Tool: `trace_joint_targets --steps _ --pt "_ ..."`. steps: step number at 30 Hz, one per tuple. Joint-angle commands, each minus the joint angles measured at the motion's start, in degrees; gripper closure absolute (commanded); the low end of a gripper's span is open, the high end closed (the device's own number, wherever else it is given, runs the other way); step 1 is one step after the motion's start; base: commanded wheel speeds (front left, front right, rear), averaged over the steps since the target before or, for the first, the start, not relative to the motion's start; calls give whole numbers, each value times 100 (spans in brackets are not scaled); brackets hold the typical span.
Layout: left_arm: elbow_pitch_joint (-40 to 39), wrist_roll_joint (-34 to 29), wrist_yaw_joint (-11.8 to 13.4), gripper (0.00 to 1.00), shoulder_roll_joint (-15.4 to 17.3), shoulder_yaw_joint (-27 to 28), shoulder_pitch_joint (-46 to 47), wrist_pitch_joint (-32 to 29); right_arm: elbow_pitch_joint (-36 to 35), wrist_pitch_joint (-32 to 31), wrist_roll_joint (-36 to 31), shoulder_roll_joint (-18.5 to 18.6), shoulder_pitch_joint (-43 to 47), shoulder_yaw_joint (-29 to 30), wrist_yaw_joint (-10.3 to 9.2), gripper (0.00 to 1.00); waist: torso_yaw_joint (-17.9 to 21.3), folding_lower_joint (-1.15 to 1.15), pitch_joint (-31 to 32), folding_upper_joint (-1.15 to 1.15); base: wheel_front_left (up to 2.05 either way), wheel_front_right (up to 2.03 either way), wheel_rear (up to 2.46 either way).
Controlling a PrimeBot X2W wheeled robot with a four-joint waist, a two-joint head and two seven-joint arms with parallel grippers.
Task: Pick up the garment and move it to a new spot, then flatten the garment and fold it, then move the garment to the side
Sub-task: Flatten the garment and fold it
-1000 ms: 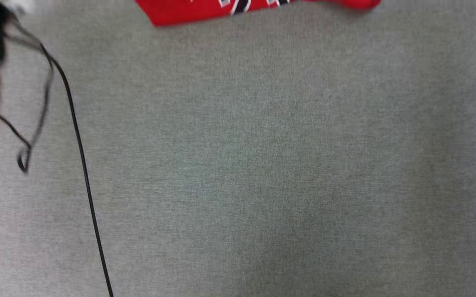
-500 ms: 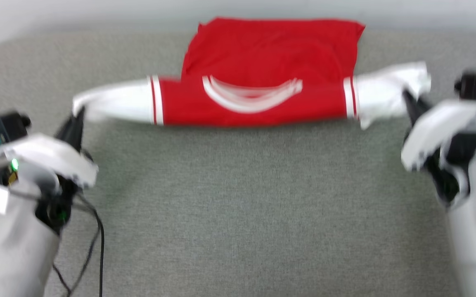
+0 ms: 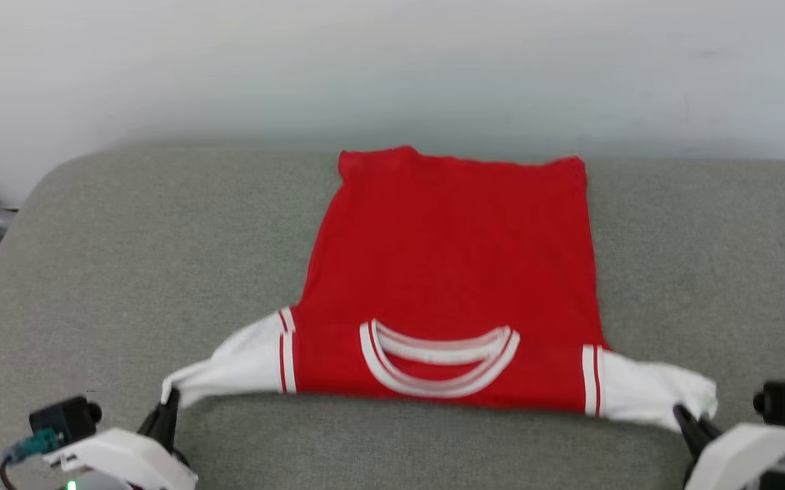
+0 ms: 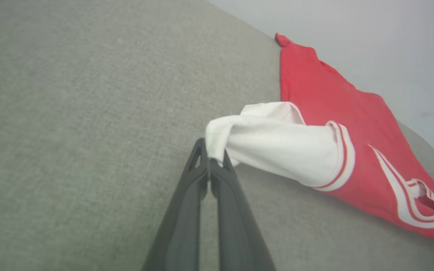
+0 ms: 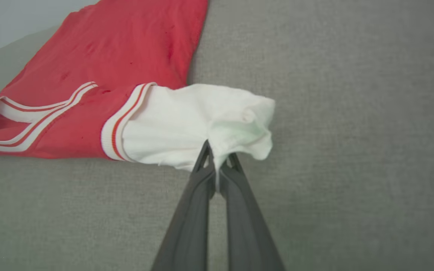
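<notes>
The left fingers (image 4: 194, 180) are pressed together on the very tip of the left sleeve (image 4: 277, 146), and a small pinch of white cloth is seen between them in the middle of the left wrist view. The right fingers (image 5: 201, 180) are likewise closed on the bunched end of the right sleeve (image 5: 186, 120), at the centre of the right wrist view. Both sleeves are drawn outward and appear slightly lifted off the counter (image 3: 126, 238).

The shirt (image 3: 453, 272) is spread in the middle of the head view, with the striped neckline (image 3: 438, 357) towards the bottom of the frame and the hem (image 3: 460, 160) towards the top, close to the pale wall (image 3: 392, 61). A plain red side is turned up, and no lettering can be seen.

The pick-up and the move to a new spot are judged to be done. The flattening seems well under way, since the body lies smooth while the sleeve ends are crumpled. The fold and the move to the side are not yet begun.

The red body looks thin and soft, with a fine knit and faint ripples. The sleeves are limp white cloth, edged by ribbed white-and-red bands. The counter is covered in coarse grey woven fabric and has rounded corners.
</notes>
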State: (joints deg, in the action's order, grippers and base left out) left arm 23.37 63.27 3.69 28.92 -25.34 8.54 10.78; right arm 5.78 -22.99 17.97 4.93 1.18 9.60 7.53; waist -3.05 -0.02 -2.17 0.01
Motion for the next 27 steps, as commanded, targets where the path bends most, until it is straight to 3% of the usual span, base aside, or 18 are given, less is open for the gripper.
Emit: trace_joint_targets --steps 1,11,12,14,15,20,24,27 --pt "-170 36 122 100 60 14 -226 -11 -143 -12 50 -59 271 95 -8 100 -63 2 118 -1 0 0 0" --pt "-1509 57 903 100 371 -158 -1566 -338 -609 -316 166 -203 1806 121 -8 100 -69 2 281 -1 0 0 0" --pt "-1633 36 963 100 398 -172 -1634 -331 -609 -303 191 -202 1871 87 -8 95 -68 2 281 -1 0 0 0" --pt "-1837 -31 1061 100 460 -204 -1707 -330 -581 -291 151 -204 1954 12 -7 45 -74 2 280 -1 0 0 0" --pt "-1942 -76 1095 100 469 -214 -1731 -304 -566 -246 204 -204 1945 -8 -8 0 -81 2 278 -1 0 0 0" --pt "-2267 -212 1193 100 477 -321 -1623 -381 -645 338 319 -206 1527 -61 -5 0 -158 2 247 -1 0 0 0" --pt "-2398 -333 1238 100 459 -354 -1471 -343 -538 923 310 -201 908 216 -6 0 -235 2 114 -1 0 0 0" --pt "-2480 -395 1209 100 407 -397 -1317 -340 -264 1020 166 -204 283 488 -6 0 -360 2 -63 -1 0 0 0"
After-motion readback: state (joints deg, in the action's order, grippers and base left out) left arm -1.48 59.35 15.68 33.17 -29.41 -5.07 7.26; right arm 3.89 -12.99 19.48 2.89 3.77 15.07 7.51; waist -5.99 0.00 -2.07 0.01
